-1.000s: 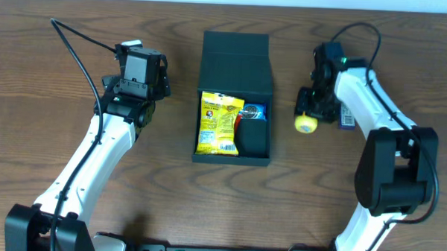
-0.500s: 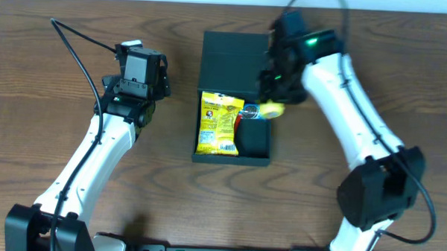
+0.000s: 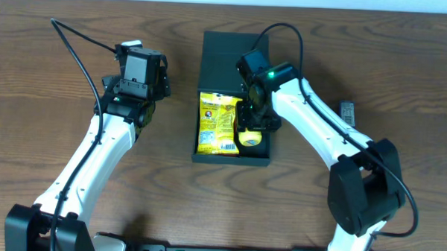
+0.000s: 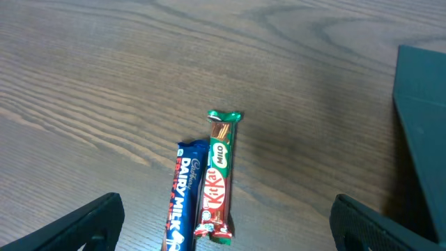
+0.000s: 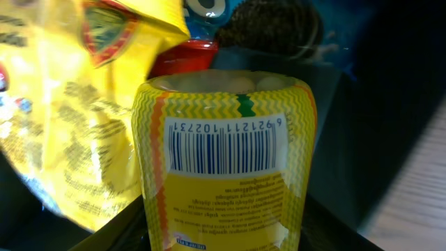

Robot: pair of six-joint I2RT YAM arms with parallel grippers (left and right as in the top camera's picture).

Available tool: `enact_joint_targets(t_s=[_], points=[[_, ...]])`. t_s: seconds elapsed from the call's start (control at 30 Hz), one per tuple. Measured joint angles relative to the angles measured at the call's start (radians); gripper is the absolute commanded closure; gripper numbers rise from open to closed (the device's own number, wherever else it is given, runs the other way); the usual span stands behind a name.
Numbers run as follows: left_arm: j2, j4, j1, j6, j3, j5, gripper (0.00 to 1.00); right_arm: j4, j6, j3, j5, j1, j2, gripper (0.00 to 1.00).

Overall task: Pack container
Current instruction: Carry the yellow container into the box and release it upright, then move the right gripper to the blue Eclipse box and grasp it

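Since a second ago the right arm has swung in from the right-hand side of the counter, carrying its load. The right fingers (image 5: 323, 229) now hang over the dark teal-black rectangular cardboard container (image 3: 230, 159). The container lies mid-counter between the two arms, with its flap lid (image 3: 236, 60) laid open at the far end. The left arm has not moved.

Right fingers: half-closed, clamped on a short yellow cylindrical snack packet with a barcode (image 5: 226, 178).

Left fingers (image 4: 89, 220): spread wide, holding nothing. They are parked over the brown wood-grain counter (image 4: 104, 63) left of the container. Below them a blue Dairy Milk chocolate bar (image 4: 182, 199) and a red-and-green KitKat bar (image 4: 217, 178) lie side by side.

The relation that counts: the yellow packet's long axis runs out from the fingers and down into the container. It sits in the near right part, just beside the flat yellow crinkled snack bag (image 3: 217, 124) that fills the left half. Beyond it, toward the hinge, lies a blue Oreo biscuit packet (image 5: 268, 26). We cannot tell whether the packet's far end touches the container floor.

We judge the free slot lies straight below the fingers, and the right arm is plainly the nearer. A small grey-blue packet (image 3: 347, 111) lies on the counter to the right.
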Motion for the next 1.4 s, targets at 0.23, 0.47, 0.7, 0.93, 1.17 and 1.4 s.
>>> enact_joint_targets(t_s=[0.23, 0.47, 0.7, 0.93, 1.17, 1.4], points=[[0.000, 0.000, 0.002, 0.000, 0.000, 0.000, 0.04, 0.004, 0.021, -0.032, -0.002, 0.000, 0.000, 0.22], [0.000, 0.000, 0.002, 0.000, 0.000, 0.000, 0.05, -0.076, 0.021, 0.023, -0.023, 0.000, 0.000, 0.28], [0.000, -0.001, 0.002, 0.000, 0.000, 0.000, 0.05, -0.176, -0.011, 0.231, 0.079, -0.012, -0.024, 0.19], [0.000, -0.001, 0.002, 0.000, 0.000, 0.000, 0.04, -0.195, -0.034, 0.249, 0.282, -0.153, -0.089, 0.17], [0.000, -0.001, 0.002, 0.000, 0.000, 0.000, 0.04, -0.084, -0.154, 0.109, 0.342, -0.420, -0.089, 0.17], [0.000, 0.000, 0.002, 0.000, 0.000, 0.000, 0.05, 0.092, -0.267, -0.049, 0.338, -0.579, -0.087, 0.16]])
